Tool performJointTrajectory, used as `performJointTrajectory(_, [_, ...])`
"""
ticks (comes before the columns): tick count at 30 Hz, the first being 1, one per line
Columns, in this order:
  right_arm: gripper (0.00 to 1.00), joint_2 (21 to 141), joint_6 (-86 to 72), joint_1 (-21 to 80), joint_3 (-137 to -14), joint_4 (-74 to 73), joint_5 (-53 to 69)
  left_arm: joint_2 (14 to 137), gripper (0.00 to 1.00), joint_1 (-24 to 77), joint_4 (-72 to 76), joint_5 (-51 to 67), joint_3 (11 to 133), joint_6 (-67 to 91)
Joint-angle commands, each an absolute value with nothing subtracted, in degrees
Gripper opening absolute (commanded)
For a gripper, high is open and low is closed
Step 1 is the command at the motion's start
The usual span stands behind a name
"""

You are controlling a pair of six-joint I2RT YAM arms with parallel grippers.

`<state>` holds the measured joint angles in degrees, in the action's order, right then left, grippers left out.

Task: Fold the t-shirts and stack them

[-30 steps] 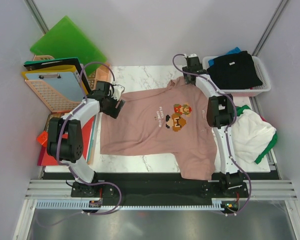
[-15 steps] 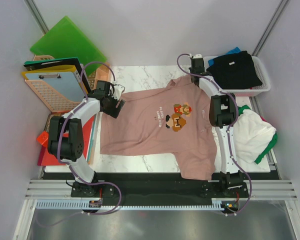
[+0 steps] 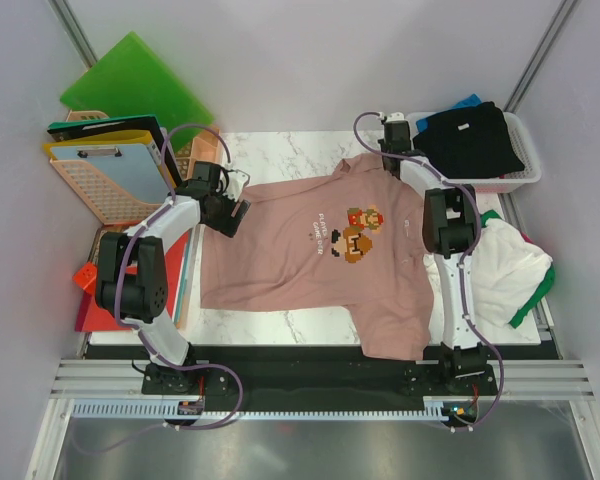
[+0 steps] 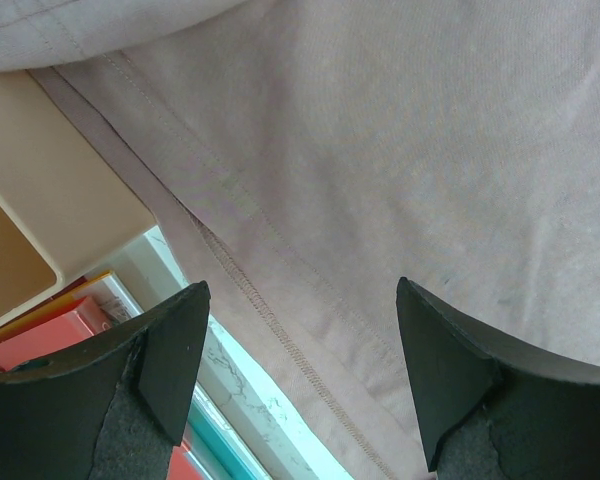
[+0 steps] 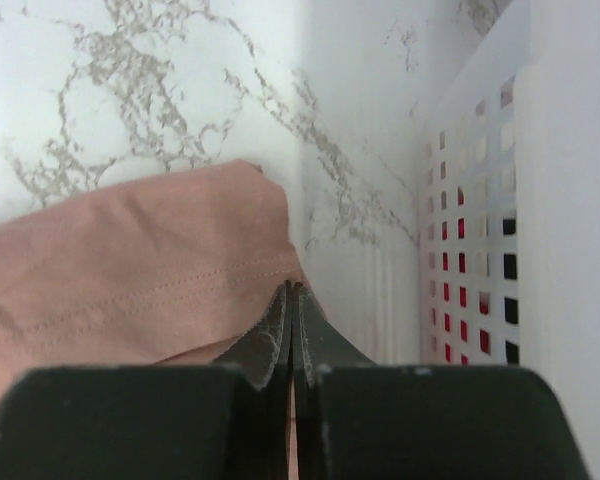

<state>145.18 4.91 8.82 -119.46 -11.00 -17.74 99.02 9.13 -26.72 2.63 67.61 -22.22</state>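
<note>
Pinching pink t-shirt (image 5: 130, 260) corner, right jaws closed

The top camera sits high behind the arms and looks down on the whole table (image 3: 280, 150). The left wrist camera peers out between the fingers of the left gripper (image 4: 300, 300), very close above the pink shirt (image 4: 400, 150). The right wrist camera looks along the right gripper (image 5: 292, 295), low over the table, beside the white basket (image 5: 500, 180). All three see the shirt. Top and right share the basket.
</note>
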Motion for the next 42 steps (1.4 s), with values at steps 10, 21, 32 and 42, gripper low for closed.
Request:
performJointTrajectory(10, [0.0, 130.0, 6.4, 9.1, -109.5, -5.2, -14.7, 97.9, 0.82, 9.2, -25.8, 4.4, 68.1, -21.6])
performJointTrajectory(21, [0.0, 120.7, 5.7, 10.7, -99.2, -2.7, -12.0, 96.2, 0.82, 9.2, -25.1, 4.2, 66.4, -22.0])
performJointTrajectory(32, [0.0, 110.8, 6.3, 13.4, -88.0, -0.9, -7.7, 95.0, 0.82, 9.2, -18.5, -4.5, 65.4, -20.6])
performJointTrajectory(42, [0.0, 109.6, 7.4, 16.0, -83.5, -0.4, -8.1, 97.3, 0.81, 9.1, -18.5, -0.2, 72.8, -20.8])
